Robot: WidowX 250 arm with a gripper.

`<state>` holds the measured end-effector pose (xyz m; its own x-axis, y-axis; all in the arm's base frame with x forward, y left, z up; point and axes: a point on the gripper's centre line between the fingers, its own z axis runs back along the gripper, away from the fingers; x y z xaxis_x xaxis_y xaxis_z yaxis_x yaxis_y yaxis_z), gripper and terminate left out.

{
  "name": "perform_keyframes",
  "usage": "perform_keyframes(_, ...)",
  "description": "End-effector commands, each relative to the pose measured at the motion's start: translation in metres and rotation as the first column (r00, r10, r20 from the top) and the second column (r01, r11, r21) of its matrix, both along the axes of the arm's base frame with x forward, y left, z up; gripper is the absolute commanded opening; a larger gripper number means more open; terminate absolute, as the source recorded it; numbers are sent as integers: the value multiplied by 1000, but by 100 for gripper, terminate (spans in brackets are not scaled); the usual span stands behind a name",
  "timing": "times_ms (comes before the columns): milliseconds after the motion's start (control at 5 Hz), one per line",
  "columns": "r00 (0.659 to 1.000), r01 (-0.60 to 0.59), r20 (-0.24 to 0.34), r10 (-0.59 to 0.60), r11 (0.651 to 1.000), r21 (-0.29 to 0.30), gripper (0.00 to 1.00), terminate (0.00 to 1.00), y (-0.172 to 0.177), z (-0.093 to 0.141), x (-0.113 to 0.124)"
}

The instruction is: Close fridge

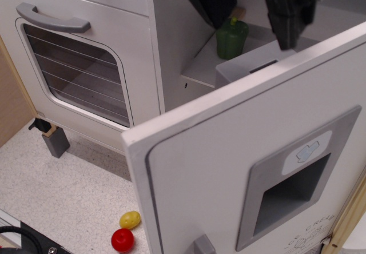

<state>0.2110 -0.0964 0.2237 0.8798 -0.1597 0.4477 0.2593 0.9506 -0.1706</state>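
Observation:
The white toy fridge stands at the right with its door [217, 168] swung wide open toward me. The door shows a grey recessed dispenser panel [294, 177] with a pale blue symbol, and the top of a grey handle at its lower edge. Inside, a green toy pepper [231, 36] stands on a shelf beside a grey box [251, 62]. My black gripper [251, 14] hangs at the top, above the fridge's inside and behind the door's top edge. Its fingers [286, 19] are spread apart and hold nothing.
A white oven door [74, 65] with a wire-lined window and a horizontal grey handle is at the left. A yellow toy [130, 219] and a red toy [122, 239] lie on the speckled floor below the fridge door. A grey foot [55, 141] stands under the oven.

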Motion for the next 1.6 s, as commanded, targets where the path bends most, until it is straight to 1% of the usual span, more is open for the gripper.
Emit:
perform_keyframes(0, 995, 62, 77, -58, 997, -43, 100, 0, -3, 10, -24)
perform_keyframes(200, 995, 86, 58, -84, 996, -31, 100, 0, -6, 5, -29)
perform_keyframes(400, 995, 76, 56, -77, 997, 24, 100, 0, -6, -3, -30)
perform_keyframes(600, 997, 50, 49, -53, 997, 64, 100, 0, -4, -8, -25)
perform_keyframes(800, 999, -2, 54, -3, 997, 81, 100, 0, 0, -10, -9)
perform_keyframes(1000, 996, -66, 59, 62, 995, 79, 100, 0, 7, -7, 13)
perform_keyframes(1400, 985, -167, 48, 163, 983, 83, 100, 0, 29, -2, 49)
